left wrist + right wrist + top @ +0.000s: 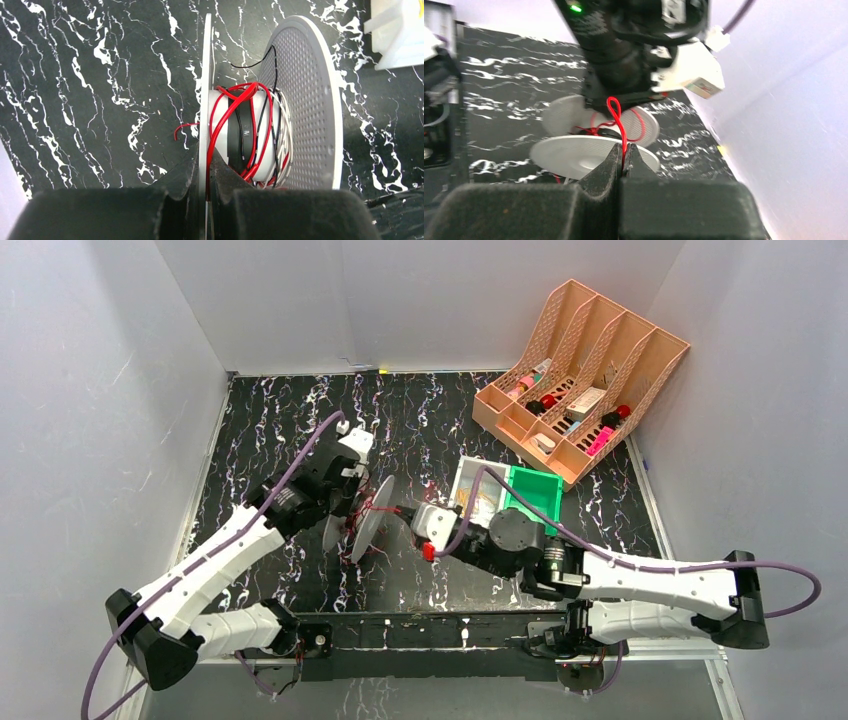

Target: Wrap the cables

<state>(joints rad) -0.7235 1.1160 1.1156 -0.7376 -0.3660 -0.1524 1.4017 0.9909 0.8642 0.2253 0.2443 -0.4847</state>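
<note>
Nearest, the right gripper (624,152) has its jaws shut on a thin red cable (616,112), pinching it just below a small loop. From the pinch the cable runs to a grey spool (574,155) just beyond.

The left gripper (206,172) has its jaws clamped on the rim of one flange (205,75) and holds the spool by that. Several loose red turns lie round the white hub (218,100) (thin black and white wires (274,75) share it). One short red end pokes out past the flange. Farther off to the right, a green bin (535,495) stands on the table, with a peach organizer (600,350) behind it.

The cable looks very light and limp, yet springy. It will likely kink into loops and may slip through smooth pads unless pinched firmly. The best hold seems to be a straight stretch close to the spool, kept under light tension so the turns lie snug. The spool looks light and rigid. Its thin flange gives a fair hold, though it may twist in the jaws.
</note>
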